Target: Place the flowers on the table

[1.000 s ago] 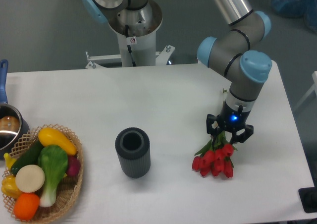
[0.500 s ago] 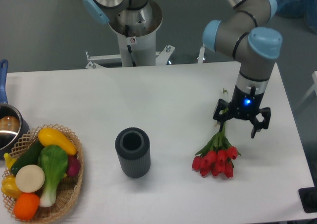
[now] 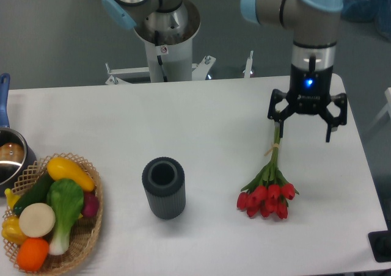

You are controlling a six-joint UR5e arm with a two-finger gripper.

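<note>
White table (image 3: pixel 201 117) fills most of view, rounded corners, grey floor behind. UR5e arm (image 3: pixel 314 19) enters top right, grey w/ light-blue caps; 2nd robot base (image 3: pixel 162 25) top centre behind table edge. Wicker basket (image 3: pixel 85 239) w/ toy veg at bottom left, touching nothing else; pot (image 3: pixel 9 157) just beside it at left edge. Dark ribbed cylinder (image 3: pixel 164 187) upright, centre-left, open top. Flowers (image 3: pixel 267 196) lying flat on table right of cylinder, well apart from it: red buds toward camera, thin stems w/ twine running up toward gripper. Gripper (image 3: pixel 304 126) above stem ends, fingers (image 3: pixel 330 124) spread wide, holding nothing; blue light lit on wrist.
</note>
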